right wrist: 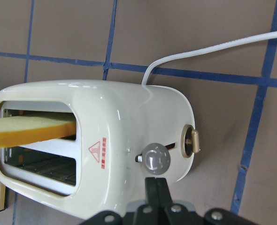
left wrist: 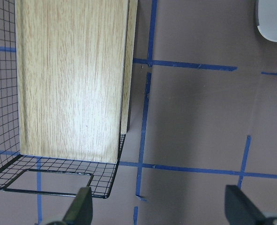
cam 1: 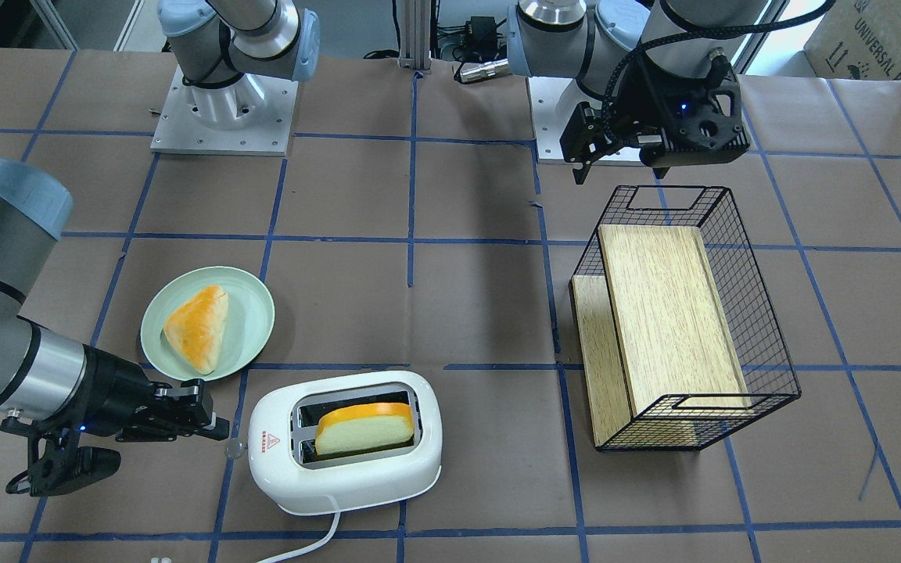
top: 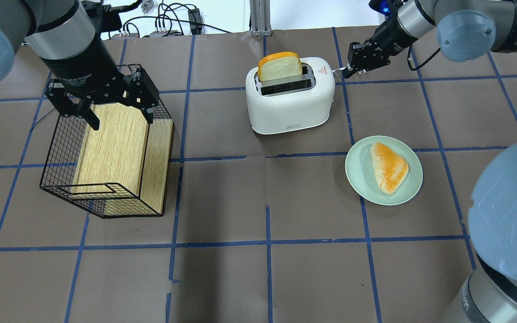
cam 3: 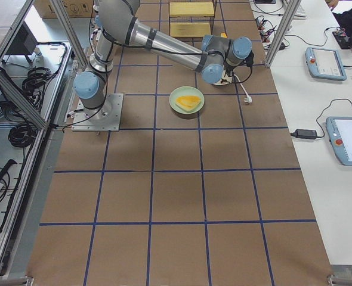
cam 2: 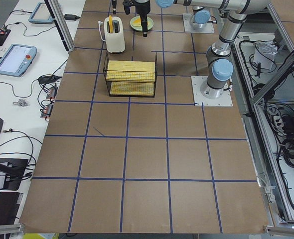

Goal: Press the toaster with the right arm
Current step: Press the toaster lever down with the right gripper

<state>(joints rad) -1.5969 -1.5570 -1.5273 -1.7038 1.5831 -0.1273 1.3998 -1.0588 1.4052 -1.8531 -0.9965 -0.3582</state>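
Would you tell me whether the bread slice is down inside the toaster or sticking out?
Sticking out: the bread slice stands well above the top of the toaster, orange crust clear of the slot.

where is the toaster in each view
Front-facing: toaster at the bottom, left of centre.
Overhead: top centre.
Exterior left: top left.
Exterior right: upper middle, nearly all hidden behind the right arm.
Left wrist: white corner, top right.
Right wrist: fills the centre.
Landmark: green plate beside it, in the four exterior views.
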